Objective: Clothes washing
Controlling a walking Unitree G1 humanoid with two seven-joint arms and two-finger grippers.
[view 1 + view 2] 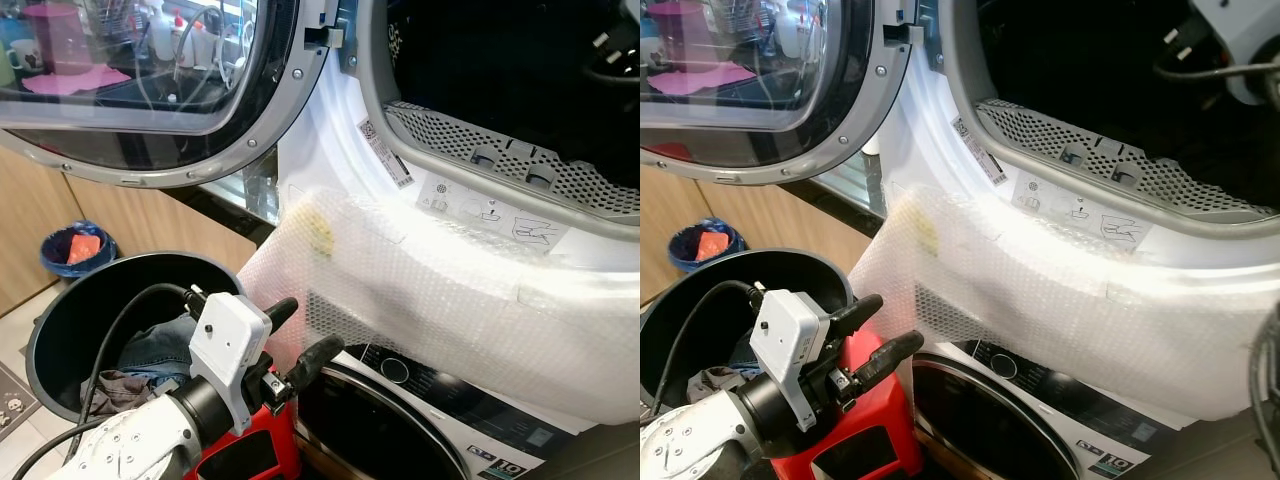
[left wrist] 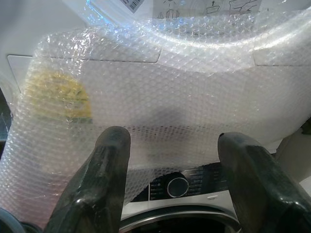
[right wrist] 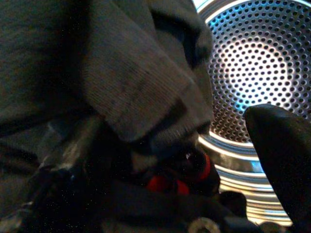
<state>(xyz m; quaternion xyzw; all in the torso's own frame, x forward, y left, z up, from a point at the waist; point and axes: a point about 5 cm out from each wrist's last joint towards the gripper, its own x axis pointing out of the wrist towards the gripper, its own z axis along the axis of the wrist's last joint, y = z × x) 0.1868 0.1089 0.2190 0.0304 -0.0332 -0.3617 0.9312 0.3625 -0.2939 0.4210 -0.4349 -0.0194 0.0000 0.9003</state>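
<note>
The upper machine's round door (image 1: pixel 150 90) stands swung open to the left, and its perforated drum (image 1: pixel 510 150) is dark inside. My right arm (image 1: pixel 1238 45) reaches into that drum. In the right wrist view a dark grey garment (image 3: pixel 112 82) hangs over one side of my right gripper (image 3: pixel 187 138), which is open, with the other finger (image 3: pixel 282 160) bare against the drum's back wall (image 3: pixel 252 63). My left gripper (image 1: pixel 308 328) is open and empty, just in front of the bubble wrap (image 1: pixel 430 290). Beside it is a dark round basket (image 1: pixel 60 320) holding jeans (image 1: pixel 160 345).
Bubble wrap drapes over the upper machine's front, above the lower washer's control panel (image 1: pixel 440 395) and dial (image 2: pixel 177 187). A red object (image 1: pixel 875 420) sits under my left wrist. A small blue bin (image 1: pixel 75 250) stands on the floor by wooden cabinets at the left.
</note>
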